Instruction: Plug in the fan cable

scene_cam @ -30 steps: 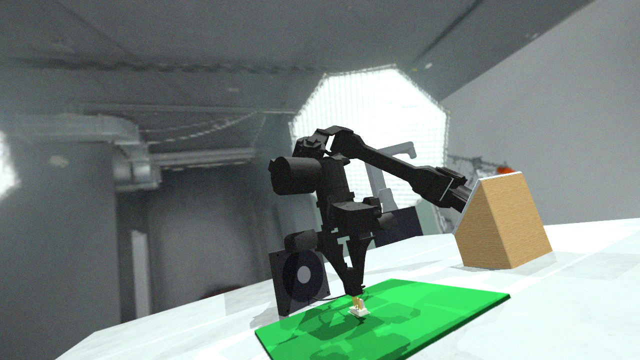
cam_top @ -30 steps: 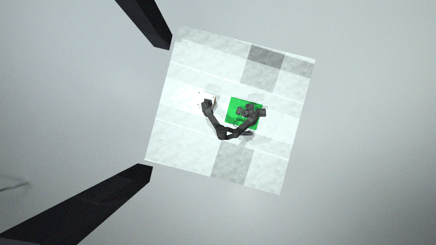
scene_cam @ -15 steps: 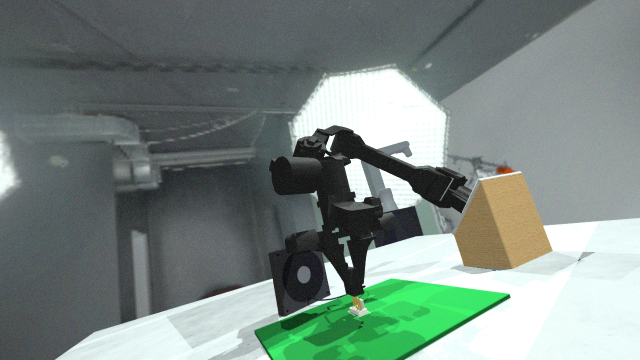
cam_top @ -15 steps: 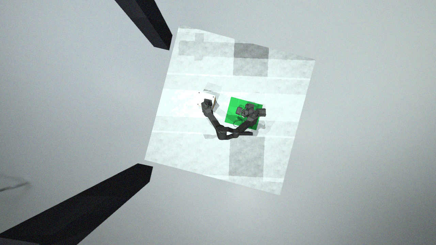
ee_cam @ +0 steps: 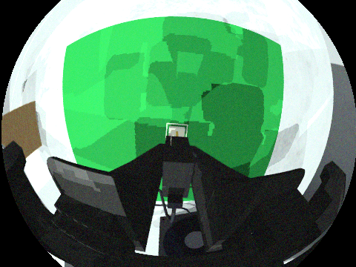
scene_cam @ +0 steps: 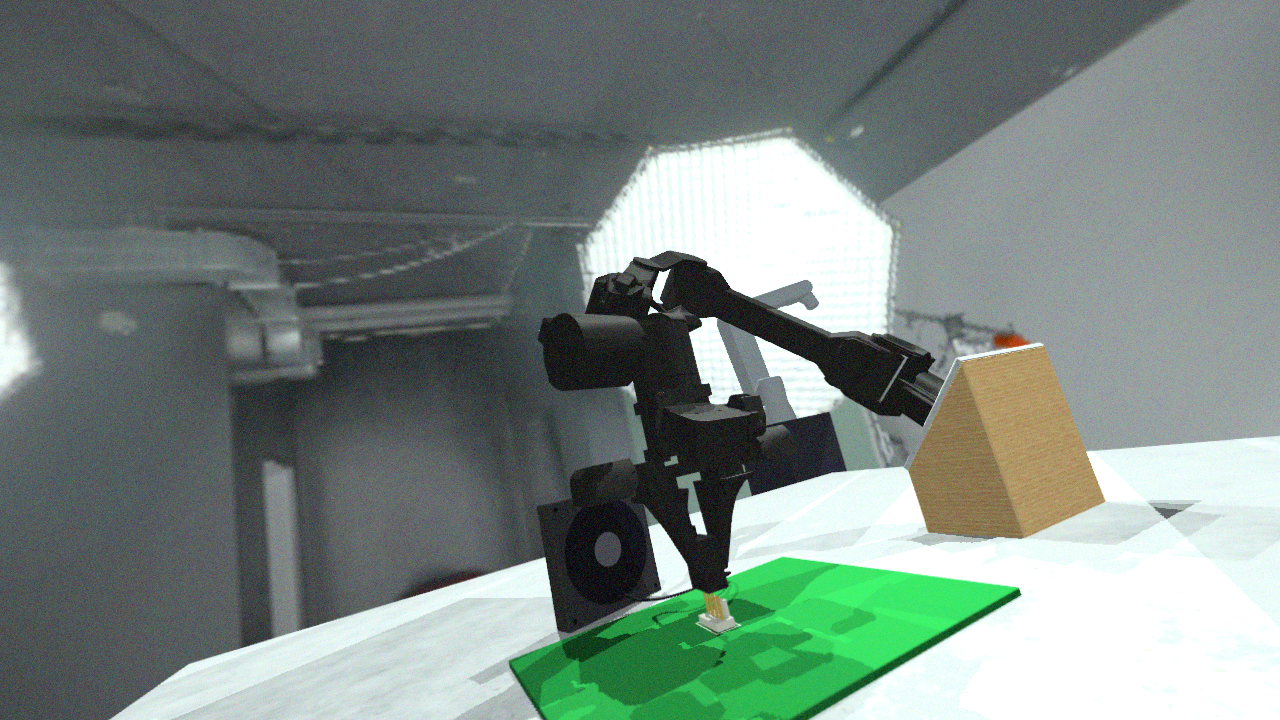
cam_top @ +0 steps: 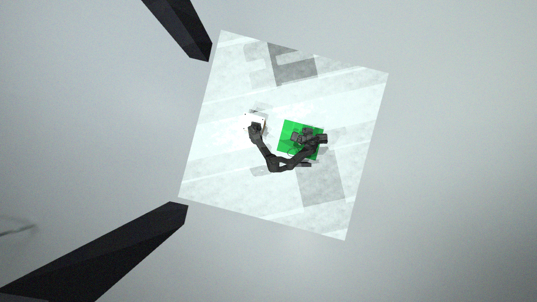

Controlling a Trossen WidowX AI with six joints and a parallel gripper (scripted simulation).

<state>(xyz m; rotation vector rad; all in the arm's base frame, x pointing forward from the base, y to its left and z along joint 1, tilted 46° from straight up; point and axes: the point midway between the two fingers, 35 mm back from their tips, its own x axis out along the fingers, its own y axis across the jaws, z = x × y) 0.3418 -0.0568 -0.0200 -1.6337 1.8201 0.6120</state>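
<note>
Above the flat green board [scene_cam: 895, 600], the black gripper [scene_cam: 708, 573] points straight down, clamped on the dark plug [ee_cam: 174, 184] over the white header [scene_cam: 716, 619].

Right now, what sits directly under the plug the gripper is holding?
Under the plug, clamped in the gripper, gold pins rise from the white four-pin header on the green board. The pins' upper ends are hidden at the plug; the plug's underside is hidden.

This looks like an industrial hall or workshop used as a test bench: grey metal ducting [scene_cam: 241, 268] runs overhead and a bright octagonal gridded window [scene_cam: 742, 250] glows behind. A pale marbled square table top [scene_cam: 1163, 573] carries a flat green circuit board [scene_cam: 895, 608] and a tan wooden wedge block [scene_cam: 1002, 447].
</note>
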